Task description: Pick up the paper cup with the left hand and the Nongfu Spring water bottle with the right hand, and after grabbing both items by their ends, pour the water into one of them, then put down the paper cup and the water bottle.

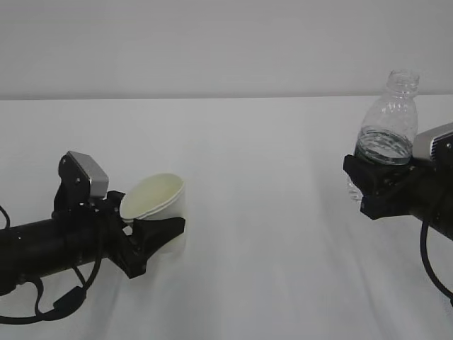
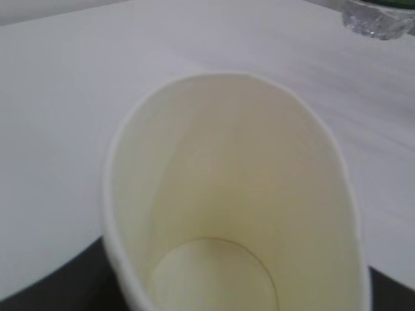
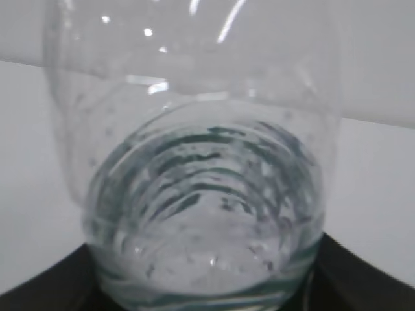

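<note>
The white paper cup (image 1: 161, 197) is tilted, its cream inside facing up and to the left, and my left gripper (image 1: 151, 228) is shut on its lower part. In the left wrist view the cup (image 2: 233, 194) fills the frame and looks dry inside. At the right, the clear Nongfu Spring water bottle (image 1: 388, 119) stands nearly upright and uncapped, with my right gripper (image 1: 380, 181) shut on its lower body. Water (image 1: 383, 146) sits in its lower half. The right wrist view looks into the bottle (image 3: 194, 116) and its water (image 3: 207, 246). The label is hidden.
A white table (image 1: 269, 227) runs to a pale wall (image 1: 212, 42) behind. A wide stretch of bare tabletop lies between the two arms. The bottle's base shows at the top right corner of the left wrist view (image 2: 379, 16).
</note>
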